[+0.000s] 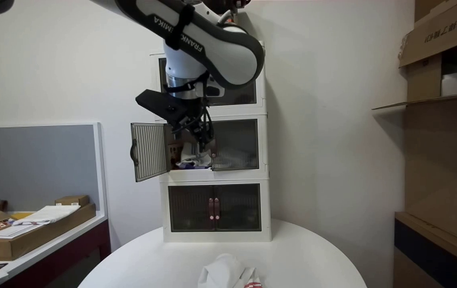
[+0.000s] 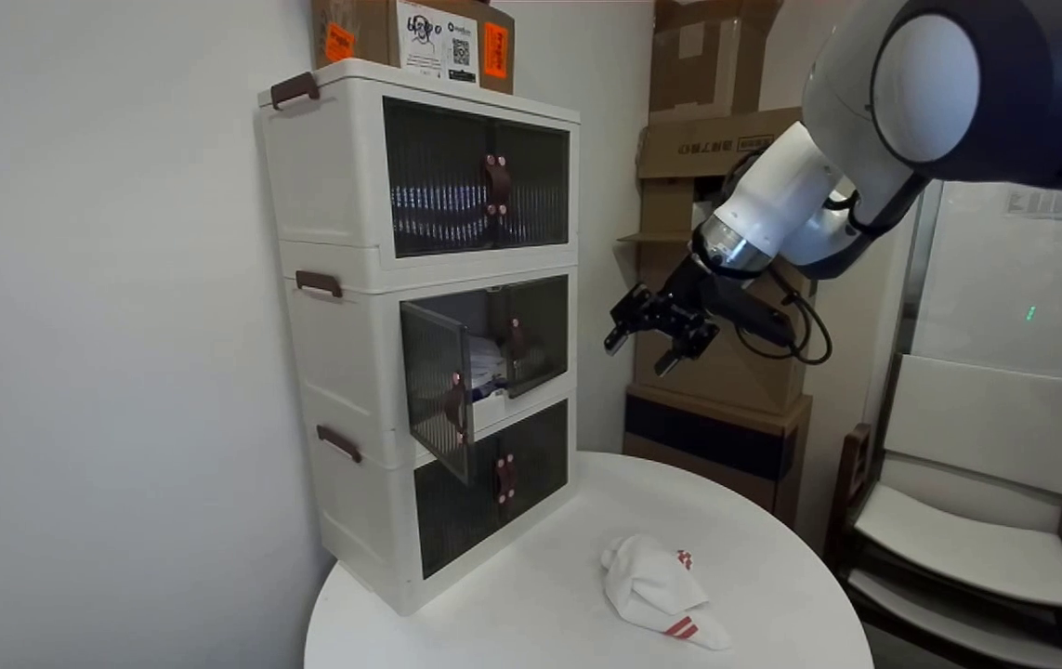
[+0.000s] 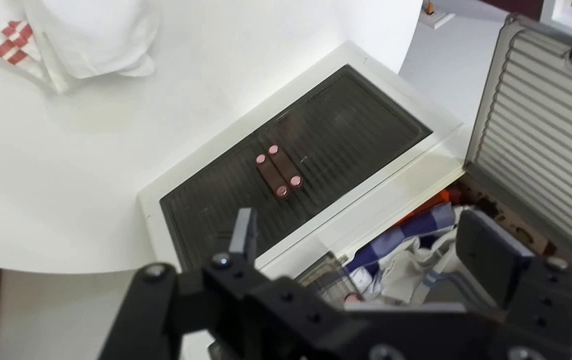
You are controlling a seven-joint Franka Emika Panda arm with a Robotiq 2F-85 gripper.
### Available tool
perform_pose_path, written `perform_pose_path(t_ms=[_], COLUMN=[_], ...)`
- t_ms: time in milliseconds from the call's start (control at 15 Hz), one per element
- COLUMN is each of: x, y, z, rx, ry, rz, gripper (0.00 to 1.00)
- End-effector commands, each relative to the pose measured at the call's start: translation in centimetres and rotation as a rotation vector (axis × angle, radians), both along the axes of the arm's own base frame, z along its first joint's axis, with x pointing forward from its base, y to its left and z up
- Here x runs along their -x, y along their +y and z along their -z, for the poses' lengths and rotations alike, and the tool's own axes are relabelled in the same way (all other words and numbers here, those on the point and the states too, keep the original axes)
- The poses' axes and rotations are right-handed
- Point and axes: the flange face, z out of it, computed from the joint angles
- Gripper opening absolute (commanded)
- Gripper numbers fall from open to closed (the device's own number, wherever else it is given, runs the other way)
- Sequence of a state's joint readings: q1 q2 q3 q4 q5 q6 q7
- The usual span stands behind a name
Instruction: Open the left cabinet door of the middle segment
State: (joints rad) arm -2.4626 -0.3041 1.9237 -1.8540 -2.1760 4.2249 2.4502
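Beyond the empty gripper (image 2: 642,352), its fingers (image 3: 483,252) spread, the swung-out left cabinet door (image 2: 431,381) looks light and stiff, best taken by its strap handle (image 2: 454,407).

On the desk (image 2: 772,557), the bottom unit (image 1: 230,208) carries the middle segment (image 1: 236,175), which carries the top unit (image 2: 424,177). The left cabinet door (image 1: 151,151) juts forward from the middle segment's front; inside, cloth (image 3: 406,267) lies just left of the right door (image 1: 238,146). A towel (image 2: 651,585) lies on the desk before the bottom unit, apart from it.
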Motion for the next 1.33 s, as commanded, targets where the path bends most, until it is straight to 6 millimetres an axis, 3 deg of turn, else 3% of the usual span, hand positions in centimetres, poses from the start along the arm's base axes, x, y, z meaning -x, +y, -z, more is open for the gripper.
perform_pose_path(t_ms=[0,200,267,333,600,800,933,1000,1267], x=[3.0,2.8,1.8,0.2,-0.8,-0.7,-1.1,-0.7,-1.0], y=[3.4,4.8,4.2,4.4,4.3,5.6,6.4,5.9,6.6], z=[-0.6,-1.0,-1.9,-0.1,0.5,2.5,2.6,2.8,3.1], rx=[-0.026,0.129,0.21,0.254,0.364,0.41,0.471,0.412,0.453], ry=[0.054,0.11,0.13,0.129,0.113,0.122,0.112,0.1,0.102], rz=[-0.167,-0.244,-0.267,-0.302,-0.406,-0.531,-0.608,-0.536,-0.586], gripper=[1.0,1.0,1.0,1.0,1.0,1.0,1.0,1.0,1.0])
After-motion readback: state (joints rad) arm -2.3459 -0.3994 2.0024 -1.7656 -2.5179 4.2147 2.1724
